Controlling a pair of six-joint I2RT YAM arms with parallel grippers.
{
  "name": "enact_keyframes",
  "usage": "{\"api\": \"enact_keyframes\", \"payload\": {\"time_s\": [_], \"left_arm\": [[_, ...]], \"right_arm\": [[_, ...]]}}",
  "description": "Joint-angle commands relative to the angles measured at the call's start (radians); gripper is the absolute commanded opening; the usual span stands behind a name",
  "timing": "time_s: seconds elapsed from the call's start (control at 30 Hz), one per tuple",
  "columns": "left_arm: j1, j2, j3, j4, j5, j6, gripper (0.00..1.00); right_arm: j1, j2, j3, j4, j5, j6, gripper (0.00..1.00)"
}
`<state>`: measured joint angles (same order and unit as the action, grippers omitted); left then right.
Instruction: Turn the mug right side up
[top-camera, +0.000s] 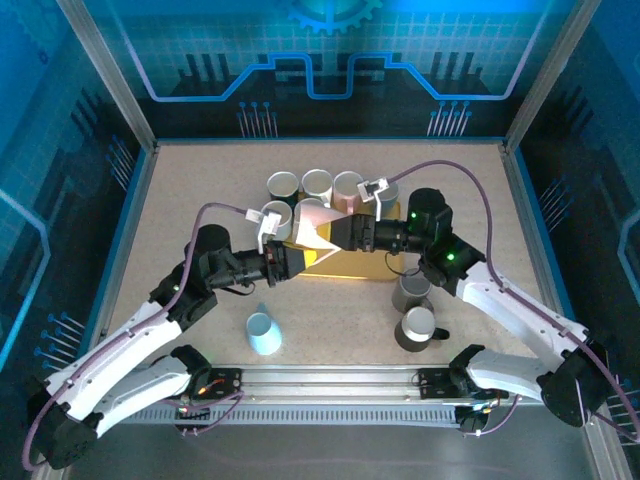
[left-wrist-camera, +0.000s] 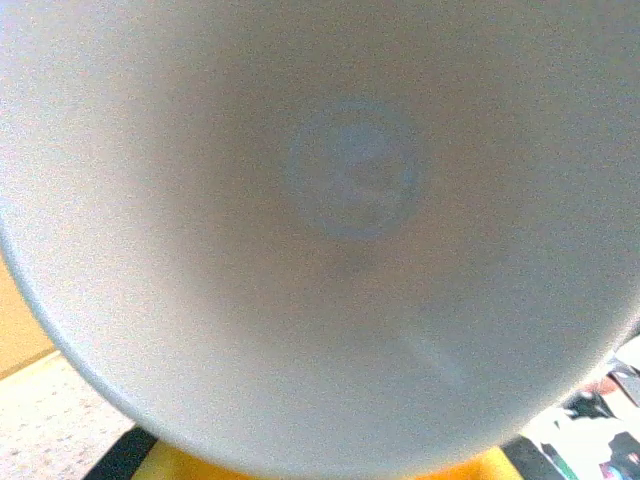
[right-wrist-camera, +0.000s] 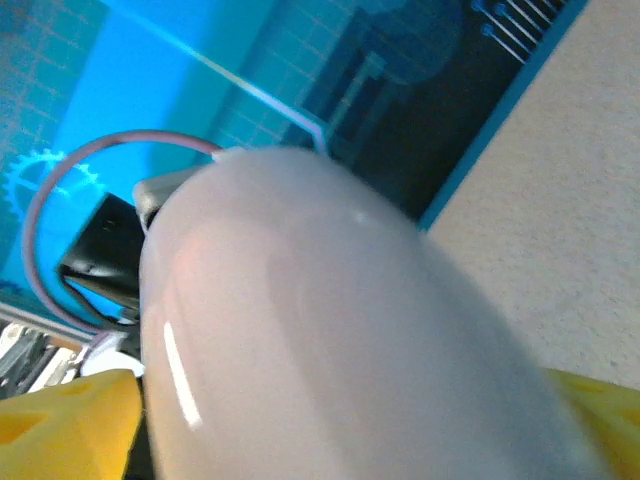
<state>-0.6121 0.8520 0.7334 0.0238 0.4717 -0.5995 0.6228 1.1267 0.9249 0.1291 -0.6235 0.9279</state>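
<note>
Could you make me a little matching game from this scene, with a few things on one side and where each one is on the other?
Things:
1. pale pink mug
2. light blue cup
3. dark grey mugs
4. yellow tray

Places:
A. front left
B. front right
C. held up in the air
D. lying in the middle

Pairs: 1-C, 2-A, 3-B, 4-D

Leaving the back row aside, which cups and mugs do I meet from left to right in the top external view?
light blue cup → pale mug, held in the air between the arms → dark mug with handle
</note>
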Motion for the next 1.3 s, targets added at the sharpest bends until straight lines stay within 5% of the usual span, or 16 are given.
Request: {"api": "enact_keyframes", "payload": {"time_s": [0.0,0.27,0.6,0.77,1.27], "left_arm": [[0.003,0.01,0.08,-0.083,-0.062,0.097,0.0],[-0.036,0.121,0.278,-0.336,-0.23,0.263,0.0],[-0.2,0.452,0.606,-0.668,-0.683,0.451,0.0],[-0.217,0.563,0.693,-0.713,-0.748,0.468,0.0],[-0.232,0.935,0.851,-0.722,-0.922,0.463,0.0]], "right_arm": [[-0.002,-0.052,0.043,-0.187,0.069,-0.132,1.0],[-0.079,-0.202,0.06,-0.516,0.359,-0.253,1.0],[-0.125,-0.361,0.096,-0.843,0.799,-0.342,1.0],[-0.124,-0.465,0.104,-0.881,0.925,-0.4,1.0],[-0.124,-0.497,0.035,-0.834,0.717,-0.486,1.0]]}}
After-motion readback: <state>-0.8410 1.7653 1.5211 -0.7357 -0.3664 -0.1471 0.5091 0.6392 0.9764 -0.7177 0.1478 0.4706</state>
